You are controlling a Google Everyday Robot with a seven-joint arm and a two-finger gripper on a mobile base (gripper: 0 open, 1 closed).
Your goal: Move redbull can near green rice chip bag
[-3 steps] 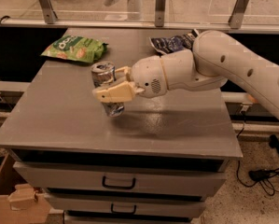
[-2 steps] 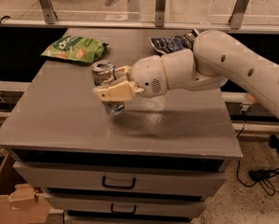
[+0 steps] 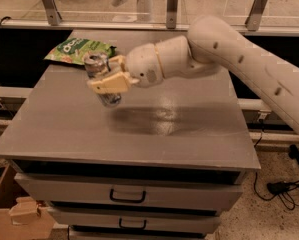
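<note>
Shifted left and back from a moment ago, the redbull can (image 3: 96,64) hangs tilted over the grey table (image 3: 189,134), clamped in the gripper (image 3: 107,77), its silver top near the green rice chip bag (image 3: 78,51) at the far-left corner, with the white arm (image 3: 229,54) reaching across from the right.

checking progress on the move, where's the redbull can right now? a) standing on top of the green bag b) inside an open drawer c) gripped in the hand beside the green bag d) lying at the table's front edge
c: the hand is closed round the redbull can over the back left part of the table, just beside the green rice chip bag.
</note>
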